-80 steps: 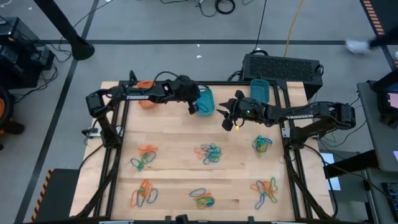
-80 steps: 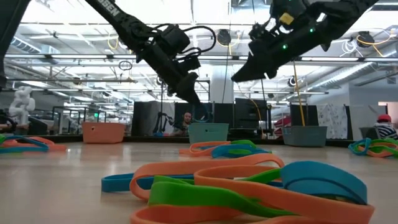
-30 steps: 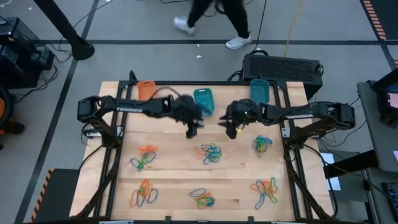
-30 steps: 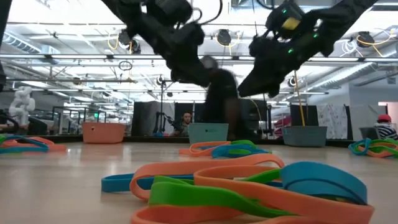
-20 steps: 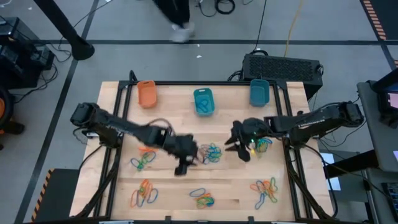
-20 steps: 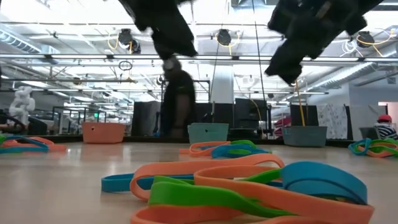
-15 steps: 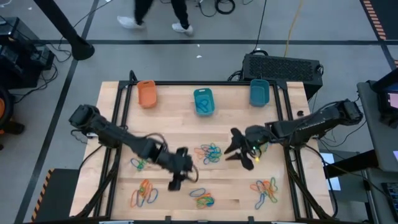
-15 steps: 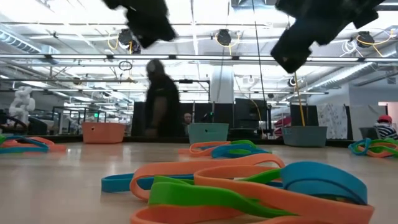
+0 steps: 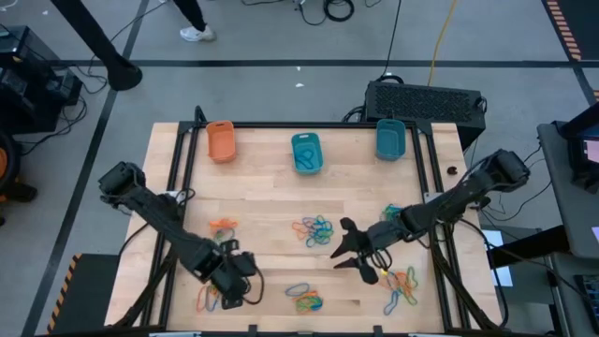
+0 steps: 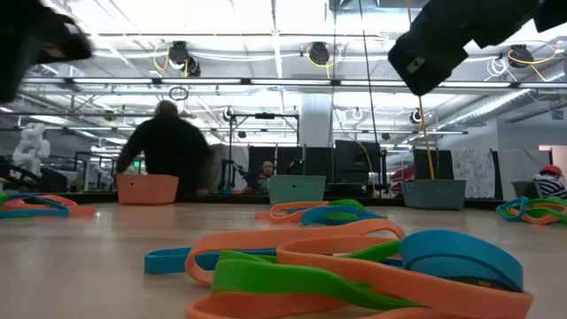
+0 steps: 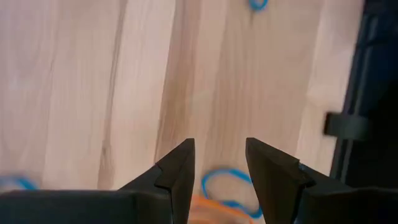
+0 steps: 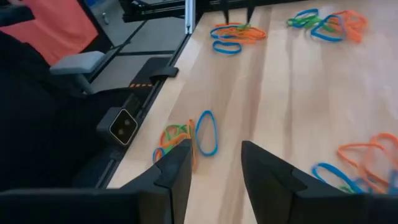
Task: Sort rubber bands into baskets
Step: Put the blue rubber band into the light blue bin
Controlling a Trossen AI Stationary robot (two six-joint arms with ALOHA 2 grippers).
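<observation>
High view: left gripper [image 9: 234,292] and right gripper [image 9: 348,251], both released, hover near the table's [image 9: 262,192] front edge.

No legible text or labels

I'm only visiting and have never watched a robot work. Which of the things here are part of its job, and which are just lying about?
Part of the job:
- rubber bands, in heaps on the table
- orange basket
- two teal baskets
- left gripper, open over a front heap
- right gripper, open over the table

Just lying about:
- black box behind the table
- person walking past
</observation>
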